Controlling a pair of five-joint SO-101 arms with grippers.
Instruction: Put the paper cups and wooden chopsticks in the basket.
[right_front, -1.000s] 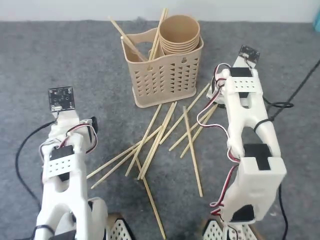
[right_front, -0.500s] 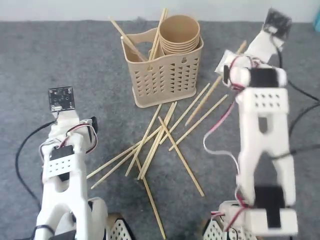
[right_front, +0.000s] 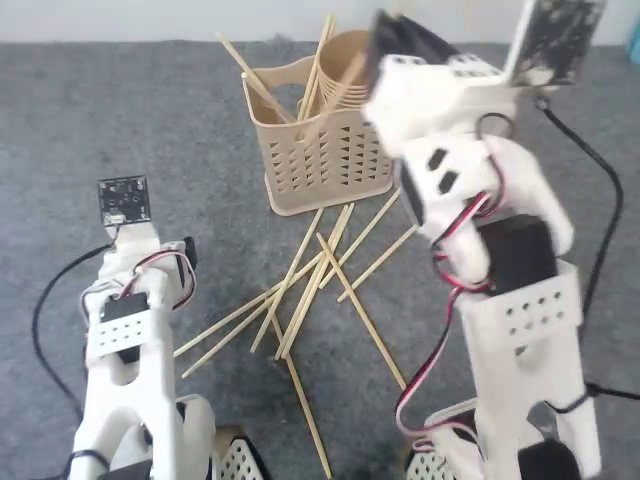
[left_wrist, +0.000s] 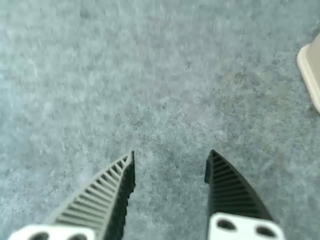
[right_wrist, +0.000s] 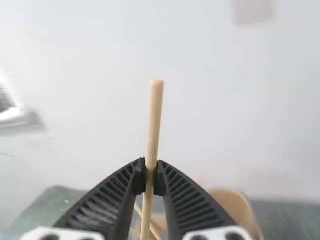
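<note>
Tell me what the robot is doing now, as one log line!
right gripper: shut on chopstick, up by basket | left gripper: open, over carpet | loose chopsticks: on carpet

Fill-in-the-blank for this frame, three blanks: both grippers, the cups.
The right gripper is shut on a single wooden ____.
The left gripper is ____ above the grey carpet.
The paper cups sit stacked inside the ____.
Missing words: chopstick; open; basket.
</note>
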